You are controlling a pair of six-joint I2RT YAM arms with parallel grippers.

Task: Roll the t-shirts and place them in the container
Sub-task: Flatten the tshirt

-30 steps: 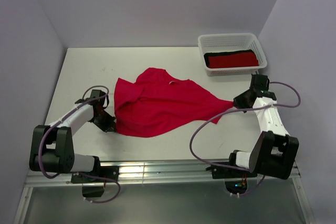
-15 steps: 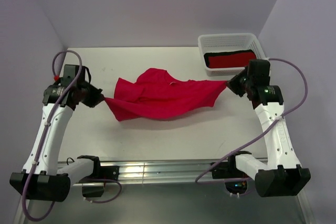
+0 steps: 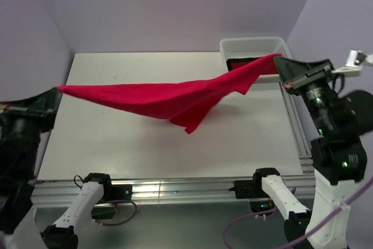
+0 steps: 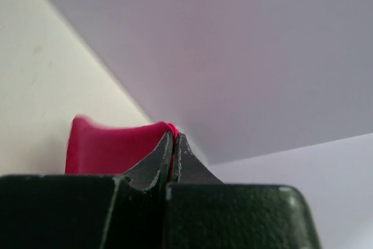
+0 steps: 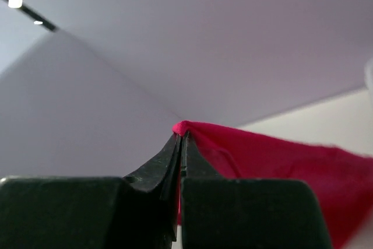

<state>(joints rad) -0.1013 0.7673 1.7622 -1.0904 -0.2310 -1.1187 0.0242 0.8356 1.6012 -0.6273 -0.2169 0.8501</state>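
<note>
At the near edge of the table point(image 3: 116, 150), two arms stand wide apart with a crimson t-shirt point(image 3: 151, 98) slung between them. The left gripper point(image 4: 173, 139), jaws pressed together, pinches a thin fold at one end of the cloth. The right gripper point(image 5: 181, 134), equally tight, nips the opposite end in its very tips.

The shirt is lifted above the tabletop and drawn into a long band from the left edge toward the far right. Its middle sags into a loose, pointed drape, and whether that lowest tip brushes the surface cannot be told.

The garment looks light and wholly limp, likely to collapse and bunch wherever it is unsupported. Such small pinches should carry it, though so thin a bite could slip under a sharp tug. Hems, seams and corners, where the cloth is doubled, look the surest places to grip. Two holds well apart on one edge would let it spread flat for rolling.

Beyond, at the far right corner, sits a white mesh basket point(image 3: 250, 42), its contents mostly hidden behind the raised cloth.
</note>
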